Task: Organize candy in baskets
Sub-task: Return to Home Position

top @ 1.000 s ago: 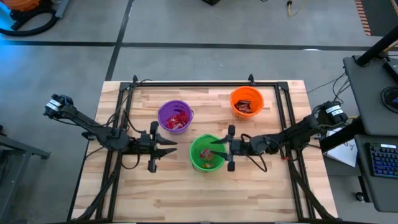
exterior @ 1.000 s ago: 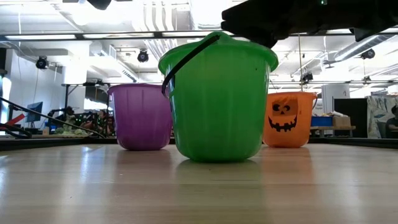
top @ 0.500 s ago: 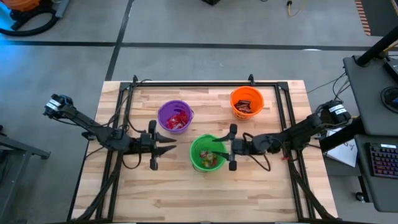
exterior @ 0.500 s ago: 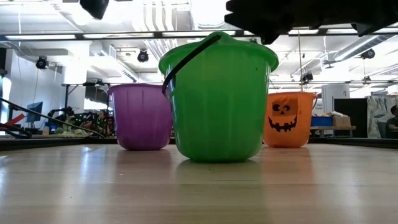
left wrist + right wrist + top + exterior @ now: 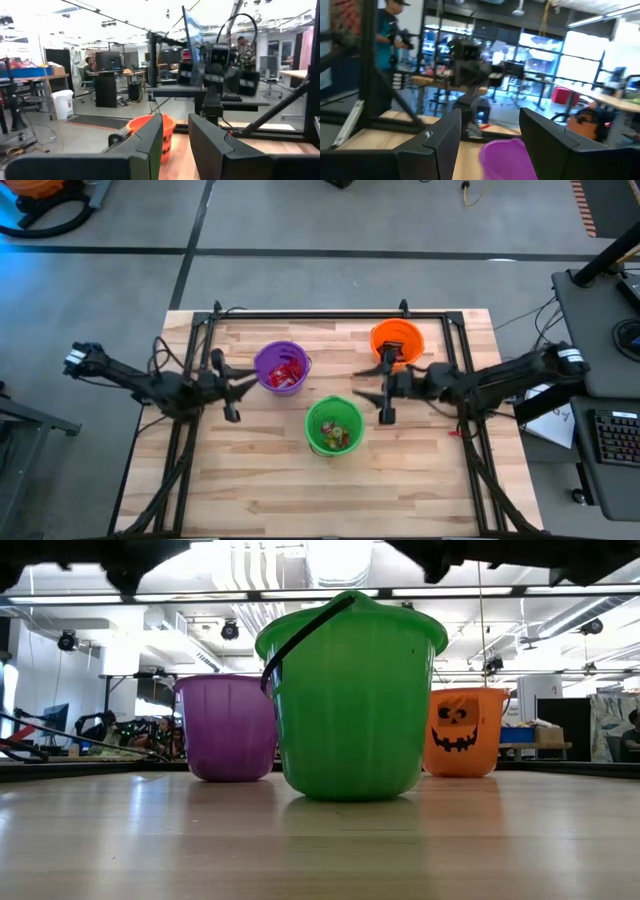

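Smooth, ribbed green plastic bucket (image 5: 350,710) on the wood-plank counter (image 5: 300,490) holds shiny wrapped candy (image 5: 335,432). Either side of it, raised and level, left hand (image 5: 246,382) and right hand (image 5: 362,385) hover with fingers spread.

Ceiling strip lights (image 5: 190,596) are shining evenly, the green bucket (image 5: 350,700) is throwing faint shadow, and a bright panel (image 5: 592,54) is glaring beyond the jaws of the right gripper (image 5: 490,120).
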`<state>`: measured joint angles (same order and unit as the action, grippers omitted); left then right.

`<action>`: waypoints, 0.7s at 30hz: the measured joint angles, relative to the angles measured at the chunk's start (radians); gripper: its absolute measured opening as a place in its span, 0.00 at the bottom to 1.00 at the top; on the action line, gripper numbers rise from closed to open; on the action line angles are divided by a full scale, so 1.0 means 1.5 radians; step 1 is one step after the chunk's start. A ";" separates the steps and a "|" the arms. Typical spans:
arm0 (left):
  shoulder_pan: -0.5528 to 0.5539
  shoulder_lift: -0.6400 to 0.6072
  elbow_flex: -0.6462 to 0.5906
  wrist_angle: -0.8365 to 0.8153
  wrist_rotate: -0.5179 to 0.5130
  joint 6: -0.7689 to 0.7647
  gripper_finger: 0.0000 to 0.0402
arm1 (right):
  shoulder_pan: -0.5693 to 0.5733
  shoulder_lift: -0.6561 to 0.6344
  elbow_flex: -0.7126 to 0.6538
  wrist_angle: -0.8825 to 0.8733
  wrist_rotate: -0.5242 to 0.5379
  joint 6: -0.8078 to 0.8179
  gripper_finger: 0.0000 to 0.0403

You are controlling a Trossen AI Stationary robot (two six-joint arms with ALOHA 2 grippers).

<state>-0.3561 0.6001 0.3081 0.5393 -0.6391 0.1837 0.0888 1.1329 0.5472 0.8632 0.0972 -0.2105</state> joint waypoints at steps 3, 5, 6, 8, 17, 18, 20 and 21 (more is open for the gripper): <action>0.003 -0.090 -0.039 -0.052 0.002 -0.011 0.19 | -0.019 -0.069 -0.015 -0.049 -0.015 -0.003 0.48; 0.003 -0.150 -0.070 -0.065 0.005 -0.017 0.19 | -0.020 -0.118 -0.034 -0.084 -0.018 -0.004 0.48; 0.003 -0.178 -0.084 -0.064 0.006 -0.017 0.19 | -0.020 -0.141 -0.044 -0.094 -0.018 -0.004 0.48; 0.003 -0.229 -0.110 -0.064 0.006 -0.018 0.19 | -0.020 -0.185 -0.065 -0.113 -0.018 0.006 0.48; 0.003 -0.387 -0.185 -0.075 0.006 -0.006 0.19 | -0.020 -0.338 -0.183 -0.119 -0.003 0.041 0.48; 0.003 -0.398 -0.189 -0.084 0.006 -0.006 0.19 | -0.020 -0.354 -0.196 -0.119 0.004 0.043 0.48; 0.003 -0.401 -0.193 -0.100 0.001 -0.009 0.19 | -0.020 -0.388 -0.221 -0.119 0.015 0.051 0.48; 0.003 -0.400 -0.193 -0.109 0.000 -0.013 0.19 | -0.020 -0.404 -0.234 -0.119 0.021 0.054 0.48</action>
<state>-0.3512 -0.0002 0.0181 0.3764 -0.6396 0.1648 0.0586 0.5273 0.1957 0.6848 0.1292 -0.1301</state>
